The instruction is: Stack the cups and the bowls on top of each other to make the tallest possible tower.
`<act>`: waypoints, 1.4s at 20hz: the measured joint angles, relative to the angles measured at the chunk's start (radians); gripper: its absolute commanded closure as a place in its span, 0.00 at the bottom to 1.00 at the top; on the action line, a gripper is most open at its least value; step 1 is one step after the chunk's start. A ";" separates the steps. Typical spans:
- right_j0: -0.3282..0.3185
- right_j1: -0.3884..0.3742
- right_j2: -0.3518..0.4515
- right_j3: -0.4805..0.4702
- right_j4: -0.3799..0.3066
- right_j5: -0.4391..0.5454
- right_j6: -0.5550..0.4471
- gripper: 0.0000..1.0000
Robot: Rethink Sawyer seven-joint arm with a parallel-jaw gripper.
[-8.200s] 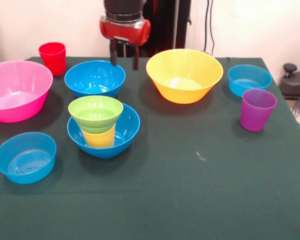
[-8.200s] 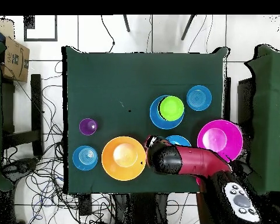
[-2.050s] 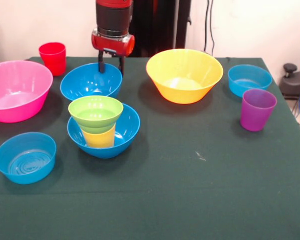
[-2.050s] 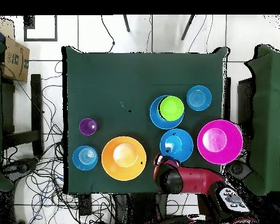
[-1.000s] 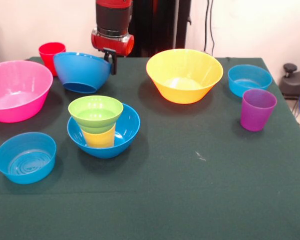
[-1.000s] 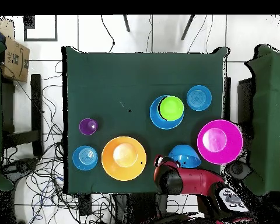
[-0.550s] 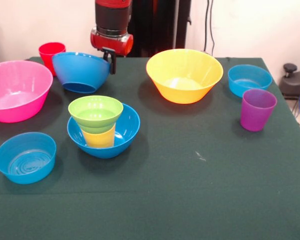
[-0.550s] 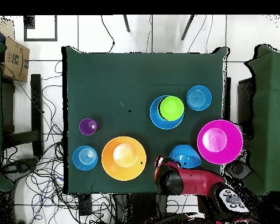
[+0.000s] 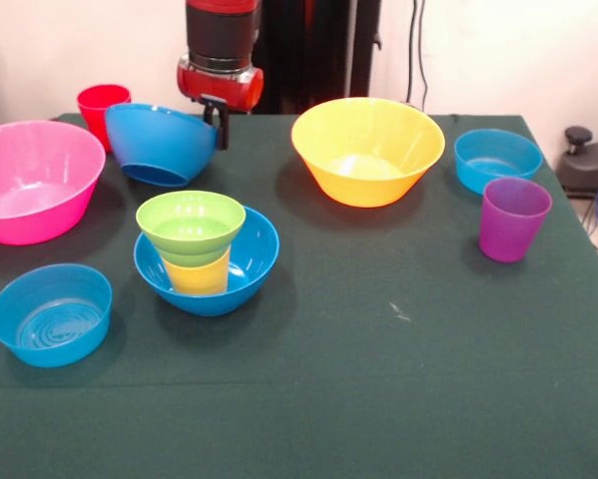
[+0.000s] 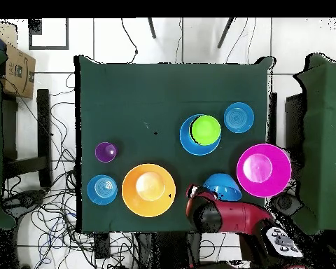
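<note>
My gripper (image 9: 217, 125) (image 10: 199, 197) is shut on the rim of a deep blue bowl (image 9: 161, 145) (image 10: 222, 186) and holds it tilted, off the table, at the far left of the front view. The tower (image 9: 205, 247) (image 10: 201, 133) stands in front of it: a deep blue bowl, a yellow cup (image 9: 197, 274) in it, and a lime green bowl (image 9: 191, 222) on top. The red cup (image 9: 103, 100) stands behind the held bowl. The purple cup (image 9: 513, 218) (image 10: 105, 151) stands at the right.
A large pink bowl (image 9: 29, 180) (image 10: 263, 169) sits at the left edge. A large yellow-orange bowl (image 9: 366, 150) (image 10: 148, 189) sits right of my gripper. Small light-blue bowls sit at front left (image 9: 51, 313) (image 10: 239, 117) and far right (image 9: 497, 158) (image 10: 101, 189).
Two seconds ago the blue bowl stood flat on the table with my gripper over its rim. It has since been lifted and tilted, and has shifted slightly left in the last second.
</note>
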 measured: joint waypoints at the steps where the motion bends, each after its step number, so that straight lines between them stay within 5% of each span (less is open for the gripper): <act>1: -0.008 -0.011 0.012 0.000 0.004 0.004 0.000 1.00; 17: -0.084 -0.228 0.200 0.001 0.166 0.272 0.000 1.00; 28: -0.067 -0.284 0.209 -0.001 0.195 0.295 0.000 1.00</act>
